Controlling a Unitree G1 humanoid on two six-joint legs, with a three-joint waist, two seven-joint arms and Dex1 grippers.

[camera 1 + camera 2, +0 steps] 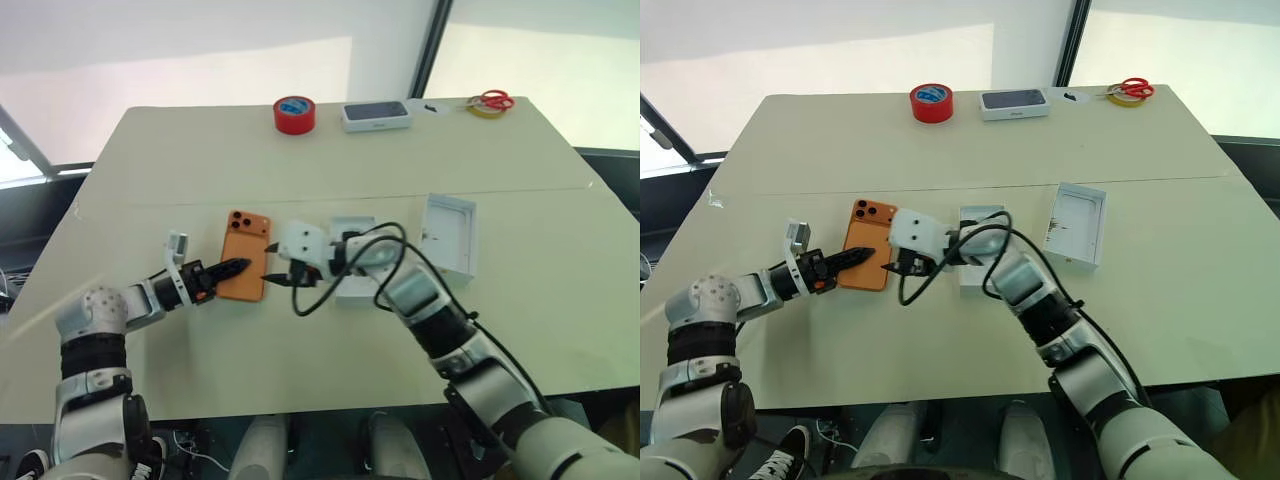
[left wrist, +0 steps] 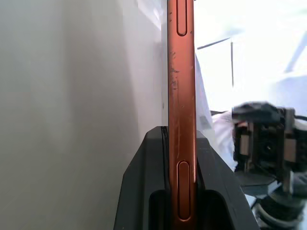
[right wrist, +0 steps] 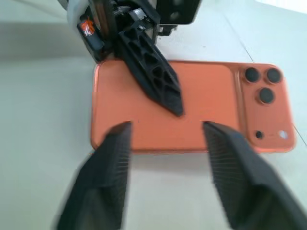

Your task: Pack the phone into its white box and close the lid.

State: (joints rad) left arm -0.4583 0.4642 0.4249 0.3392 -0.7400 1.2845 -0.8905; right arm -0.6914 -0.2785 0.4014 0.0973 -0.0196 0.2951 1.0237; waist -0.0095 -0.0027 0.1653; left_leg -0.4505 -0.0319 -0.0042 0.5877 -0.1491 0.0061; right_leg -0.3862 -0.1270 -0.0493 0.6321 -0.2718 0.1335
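above the table, left gripper [image 1: 236, 267] pinches the phone [image 1: 245, 255]; right gripper [image 3: 165, 139] spread

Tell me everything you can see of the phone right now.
The phone is orange-backed with rounded corners, three dark lenses clustered at its far corner, and side buttons on a scuffed metallic-looking edge. It is held above the table, back up, lengthwise away from the robot, left of the white box. The left gripper is shut on its near-left part, one finger across the back. The right gripper stands open at the opposite long edge, not touching.
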